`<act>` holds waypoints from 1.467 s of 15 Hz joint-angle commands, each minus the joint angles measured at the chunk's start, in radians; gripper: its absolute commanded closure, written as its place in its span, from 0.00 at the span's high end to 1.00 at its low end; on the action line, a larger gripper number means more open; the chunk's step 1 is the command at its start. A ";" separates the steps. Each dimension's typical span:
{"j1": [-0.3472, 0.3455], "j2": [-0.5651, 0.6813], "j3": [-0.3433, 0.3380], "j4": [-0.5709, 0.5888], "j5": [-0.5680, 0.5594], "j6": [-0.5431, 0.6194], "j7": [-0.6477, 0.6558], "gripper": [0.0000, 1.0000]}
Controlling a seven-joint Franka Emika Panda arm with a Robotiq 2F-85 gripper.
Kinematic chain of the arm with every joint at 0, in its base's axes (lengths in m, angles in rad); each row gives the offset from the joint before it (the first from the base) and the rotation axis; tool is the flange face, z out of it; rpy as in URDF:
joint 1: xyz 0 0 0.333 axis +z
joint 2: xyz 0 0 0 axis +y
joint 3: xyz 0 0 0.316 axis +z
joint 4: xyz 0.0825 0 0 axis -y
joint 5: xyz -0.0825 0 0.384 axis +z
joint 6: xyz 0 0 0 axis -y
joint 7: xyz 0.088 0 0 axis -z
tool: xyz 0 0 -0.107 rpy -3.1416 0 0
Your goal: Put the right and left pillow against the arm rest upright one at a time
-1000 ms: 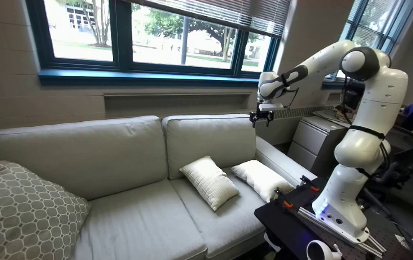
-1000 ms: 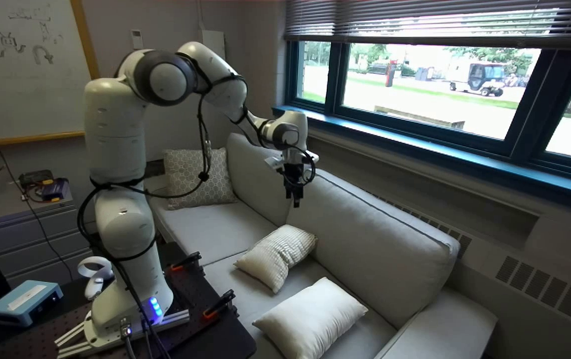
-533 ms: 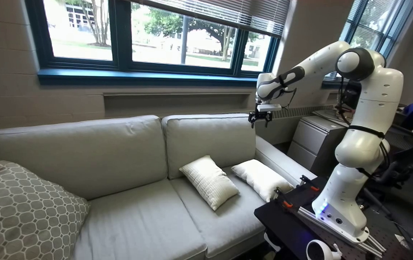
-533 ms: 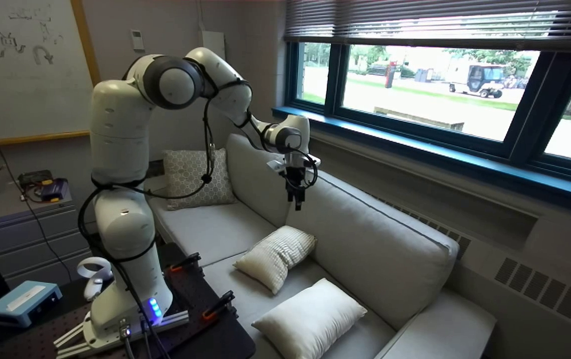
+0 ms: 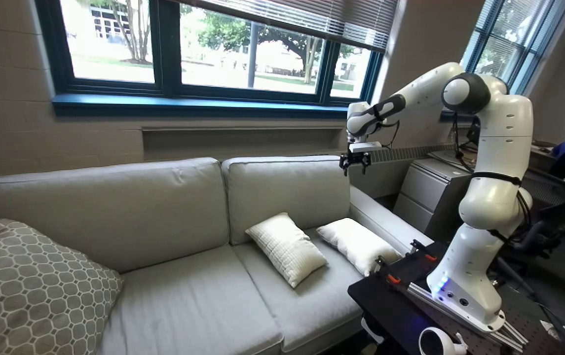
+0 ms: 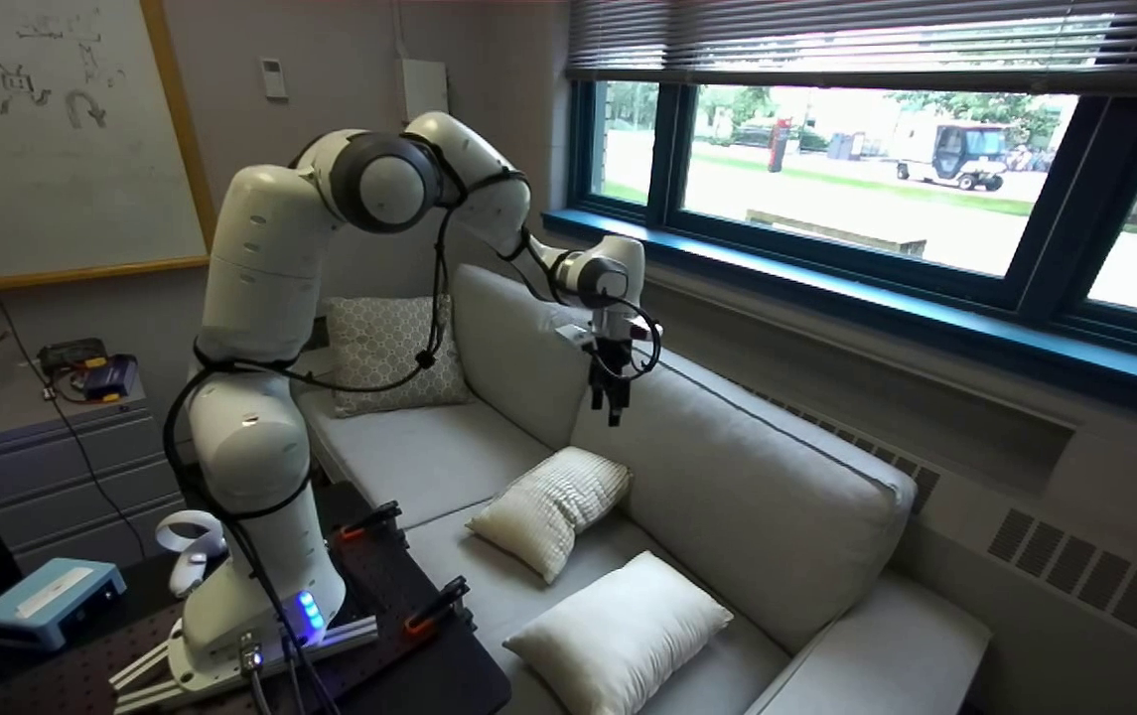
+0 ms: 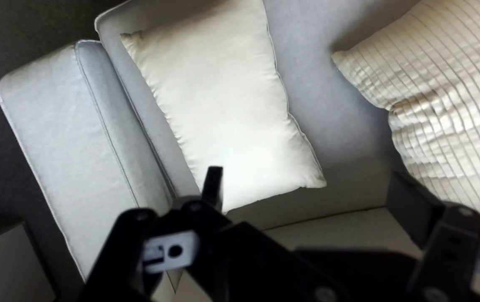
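Sofa (image 5: pixel 183 291): viewed obliquely from its front in both exterior views.
Arm rest (image 7: pixel 68 126): common to all three; wrist view nearest, looking steeply down.

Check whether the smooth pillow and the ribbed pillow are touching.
Apart. In the wrist view, a strip of seat cushion runs between the smooth pillow and the ribbed pillow.
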 commanded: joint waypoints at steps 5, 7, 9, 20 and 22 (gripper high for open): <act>-0.029 0.399 -0.016 0.459 0.148 -0.232 -0.146 1.00; -0.051 0.492 0.001 0.557 0.229 -0.297 -0.195 1.00; -0.067 0.588 0.008 0.654 0.295 -0.367 -0.203 1.00; -0.130 0.853 -0.034 0.869 0.417 -0.432 -0.016 1.00; -0.128 0.856 -0.034 0.884 0.418 -0.441 -0.010 1.00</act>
